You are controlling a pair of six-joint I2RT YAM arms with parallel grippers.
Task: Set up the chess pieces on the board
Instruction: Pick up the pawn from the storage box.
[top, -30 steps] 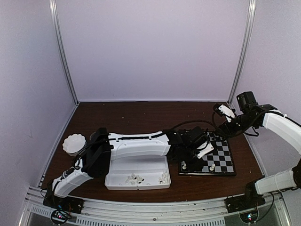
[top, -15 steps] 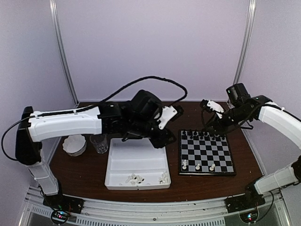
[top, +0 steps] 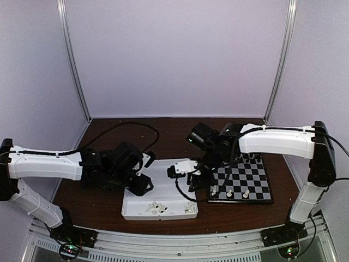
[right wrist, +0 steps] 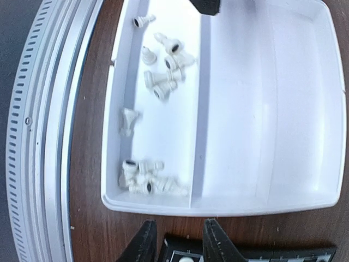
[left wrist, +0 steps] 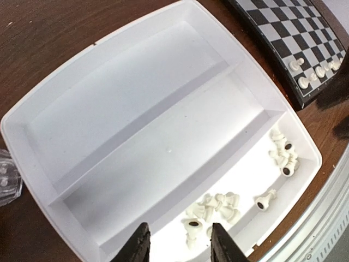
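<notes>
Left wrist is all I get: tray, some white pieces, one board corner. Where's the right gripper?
Observer: The right gripper hangs over the strip of table between the tray and the near-left corner of the board, jaws apart.
Operator: Any black pieces placed?
Observer: Yes. The top view shows black pieces along the board's far row, partly hidden behind the right arm.

Both arms bent inward, wrists angled down.
Left gripper (left wrist: 179, 234) jaws parted; right gripper (right wrist: 179, 228) at its 3 o'clock, likewise parted.
</notes>
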